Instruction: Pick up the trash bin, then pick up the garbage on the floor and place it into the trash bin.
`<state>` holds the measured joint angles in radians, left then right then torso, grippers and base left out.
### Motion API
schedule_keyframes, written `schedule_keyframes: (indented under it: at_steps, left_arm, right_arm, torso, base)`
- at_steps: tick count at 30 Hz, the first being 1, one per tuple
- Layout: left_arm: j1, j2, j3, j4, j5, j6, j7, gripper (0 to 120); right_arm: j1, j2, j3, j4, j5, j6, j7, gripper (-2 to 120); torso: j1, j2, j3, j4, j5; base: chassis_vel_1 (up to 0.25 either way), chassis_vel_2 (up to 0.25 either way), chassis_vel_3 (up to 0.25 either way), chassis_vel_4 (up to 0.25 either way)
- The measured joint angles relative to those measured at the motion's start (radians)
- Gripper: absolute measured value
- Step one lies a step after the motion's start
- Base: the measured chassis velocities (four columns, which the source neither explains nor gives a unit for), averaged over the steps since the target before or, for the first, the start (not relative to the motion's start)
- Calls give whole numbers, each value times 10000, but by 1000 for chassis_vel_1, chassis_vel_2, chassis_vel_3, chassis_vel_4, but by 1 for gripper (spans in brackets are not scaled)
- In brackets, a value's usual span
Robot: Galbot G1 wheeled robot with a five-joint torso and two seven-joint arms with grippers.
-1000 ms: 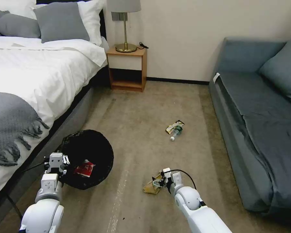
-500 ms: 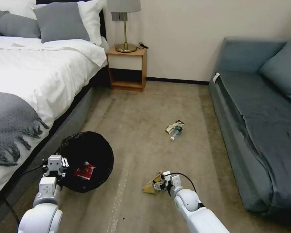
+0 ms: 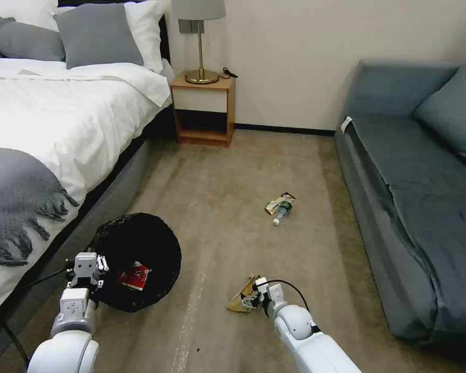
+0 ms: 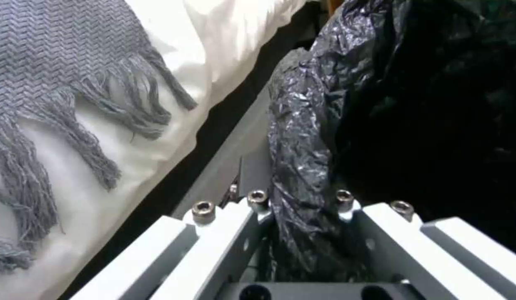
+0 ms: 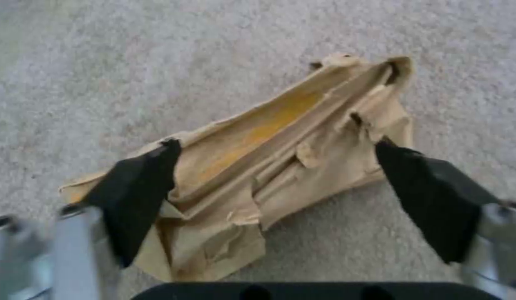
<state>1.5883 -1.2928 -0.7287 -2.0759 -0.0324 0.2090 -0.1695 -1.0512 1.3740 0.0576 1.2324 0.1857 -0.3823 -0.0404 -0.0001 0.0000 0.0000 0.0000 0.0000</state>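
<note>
Here, left tool (image 4: 302, 208) clamped on trash bin (image 3: 155, 233) rim, right tool (image 5: 274, 166) wide astride crumpled paper (image 5: 258, 166)

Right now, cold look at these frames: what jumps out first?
The black-lined trash bin by the bed, its rim clamped in the left gripper, with a red-and-white snack packet already inside. Then the right gripper, fingers spread open on either side of the crumpled tan paper on the carpet. Farther off, mid-floor, a foil wrapper and a small bottle lie together.
</note>
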Motion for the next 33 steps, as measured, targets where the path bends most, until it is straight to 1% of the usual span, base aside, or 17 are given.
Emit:
schedule_keyframes:
  at_steps: [2,3,6,7,10,11,12,14,15,16,18,19,20,21,22,24,33]
  left_arm:
    - [14,-38,-6,-1,23,-10,0,4]
    - [14,-38,-6,-1,23,-10,0,4]
    - [17,-80,-17,17,52,-21,0,4]
    - [17,-80,-17,17,52,-21,0,4]
    - [-5,-102,-33,46,58,-24,-1,4]
    - [-15,-111,-34,50,61,-27,-2,4]
    - [-15,-111,-34,50,61,-27,-2,4]
    - [-33,-131,-35,54,68,-28,-4,4]
    - [-33,-131,-35,54,68,-28,-4,4]
    - [-38,-138,-34,54,69,-28,-4,4]
    - [-44,-158,-29,54,72,-31,-5,4]
    - [-44,-158,-29,54,72,-31,-5,4]
    - [-46,-163,-26,53,73,-31,-6,4]
    - [-50,-173,-21,52,77,-35,-6,4]
    - [-50,-173,-21,52,77,-35,-6,4]
    - [-55,-191,-7,51,80,-49,-7,4]
    - [-128,-264,32,52,79,-60,-8,4]
  right_arm:
    - [60,0,-39,-170,-75,72,-132,77]
    - [60,0,-39,-170,-75,72,-132,77]
    - [112,0,-77,-342,-199,157,-304,62]
    - [112,0,-77,-342,-199,157,-304,62]
    - [152,-1,-102,-436,-245,209,-379,49]
    - [164,-6,-110,-470,-255,236,-410,42]
    - [164,-6,-110,-470,-255,236,-410,42]
    - [179,-31,-115,-534,-293,322,-461,33]
    - [179,-31,-115,-534,-293,322,-461,33]
    - [181,-41,-116,-551,-307,364,-483,29]
    - [186,-72,-115,-567,-341,456,-535,17]
    - [186,-72,-115,-567,-341,456,-535,17]
    - [186,-85,-111,-568,-351,488,-552,14]
    - [187,-103,-100,-568,-358,529,-571,8]
    - [187,-103,-100,-568,-358,529,-571,8]
    - [186,-132,-70,-564,-375,585,-604,0]
    - [135,-196,116,-384,-416,752,-717,0]
  torso:
    - [0,0,0,0,0]
    - [0,0,0,0,0]
    - [0,0,0,0,0]
    - [0,0,0,0,0]
    - [0,0,0,0,0]
    - [0,0,0,0,0]
    - [0,0,0,0,0]
    - [0,0,0,0,0]
    - [0,0,0,0,0]
    - [0,0,0,0,0]
    - [0,0,1,0,1]
    - [0,0,1,0,1]
    - [0,0,1,0,1]
    - [0,0,1,0,1]
    - [0,0,1,0,1]
    - [0,0,1,0,1]
    - [0,0,1,0,1]
  base:
    - [0,0,0,0]
    - [0,0,0,0]
    - [0,0,0,0]
    - [0,0,0,0]
    - [0,0,0,0]
    - [0,0,0,0]
    - [0,0,0,0]
    - [0,0,0,0]
    - [0,0,0,0]
    - [0,0,0,0]
    - [0,0,0,0]
    - [0,0,0,0]
    - [0,0,0,0]
    - [0,0,0,0]
    - [0,0,0,0]
    - [0,0,0,0]
    - [0,0,0,0]
